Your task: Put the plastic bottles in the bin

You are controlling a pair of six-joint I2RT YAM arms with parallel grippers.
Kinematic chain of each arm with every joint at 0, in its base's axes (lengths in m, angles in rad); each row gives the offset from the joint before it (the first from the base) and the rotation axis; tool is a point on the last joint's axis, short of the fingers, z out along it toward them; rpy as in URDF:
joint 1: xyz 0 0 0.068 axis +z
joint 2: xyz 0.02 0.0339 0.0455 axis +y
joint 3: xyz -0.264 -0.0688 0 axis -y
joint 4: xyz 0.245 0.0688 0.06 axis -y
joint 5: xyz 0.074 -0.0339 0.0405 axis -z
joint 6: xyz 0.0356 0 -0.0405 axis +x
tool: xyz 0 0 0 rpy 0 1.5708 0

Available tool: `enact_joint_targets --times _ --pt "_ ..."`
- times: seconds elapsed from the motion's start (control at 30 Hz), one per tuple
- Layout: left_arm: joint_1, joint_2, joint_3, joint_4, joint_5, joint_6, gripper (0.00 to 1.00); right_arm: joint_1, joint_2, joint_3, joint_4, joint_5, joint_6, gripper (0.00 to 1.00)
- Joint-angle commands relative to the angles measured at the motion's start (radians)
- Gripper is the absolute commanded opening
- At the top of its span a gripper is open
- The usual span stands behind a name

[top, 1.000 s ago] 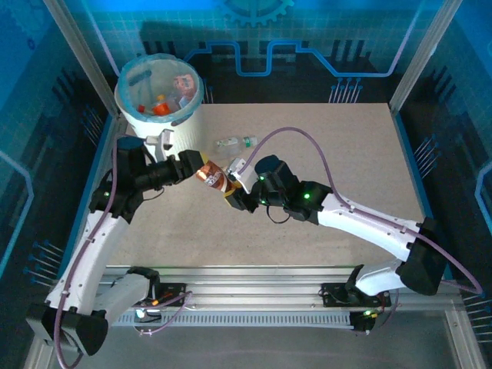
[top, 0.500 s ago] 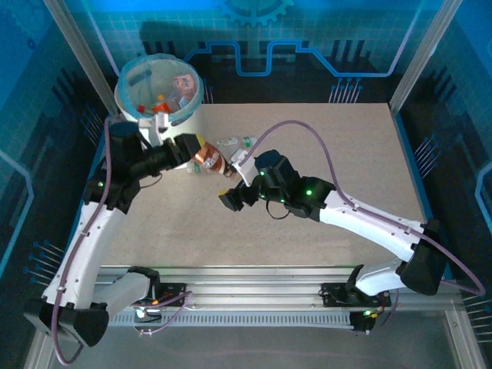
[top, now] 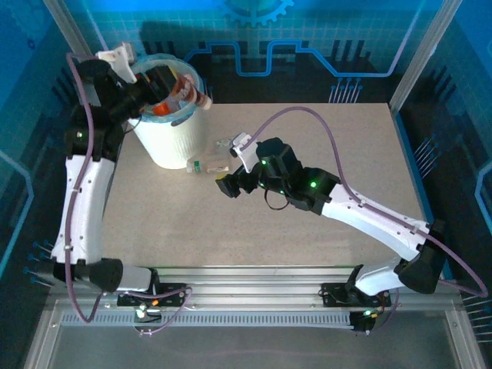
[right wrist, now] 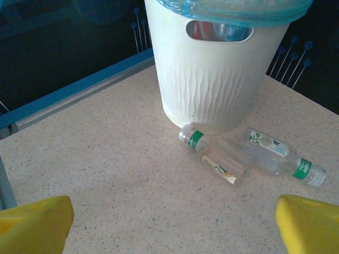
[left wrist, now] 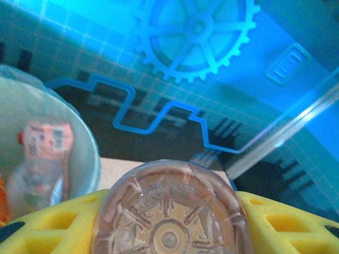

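Observation:
My left gripper [top: 175, 86] is raised over the bin [top: 169, 142], shut on a brown-labelled plastic bottle [top: 187, 90] that lies across the rim. In the left wrist view the bottle's clear base [left wrist: 169, 211] sits between the yellow fingers [left wrist: 47, 227]. Several bottles lie inside the bin [left wrist: 85, 159], one with a pink label [left wrist: 45, 153]. Two clear bottles with green bands lie on the table by the bin's foot [right wrist: 220, 159] [right wrist: 280, 153]. My right gripper [top: 231, 184] hovers open just in front of them, its fingertips [right wrist: 32, 225] wide apart.
The bin stands at the table's far left corner, beside a blue frame rail [right wrist: 79, 90]. Speckled beige tabletop [top: 323, 138] stretches to the right and front. The right arm's purple cable [top: 307, 115] arcs above the middle.
The left arm has lifted the brown-labelled bottle from mid-table up over the bin. The right gripper, close against that bottle a second ago, has opened and now faces the two lying bottles.

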Motion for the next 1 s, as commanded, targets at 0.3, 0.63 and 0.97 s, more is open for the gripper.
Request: enact_joint_targets --times 0.3,0.63,0.97 --pt "0.138 0.203 0.242 -0.06 -0.127 0.099 0.48 -0.057 0.085 0.139 -0.07 -0.063 -0.019 0.99" --pt "0.183 0.323 0.299 -0.115 -0.245 0.22 0.48 -0.08 0.094 0.111 -0.076 -0.076 -0.011 0.98" --pt "0.184 0.461 0.32 -0.145 -0.288 0.298 0.63 -0.082 0.133 0.153 -0.114 -0.074 -0.011 0.98"
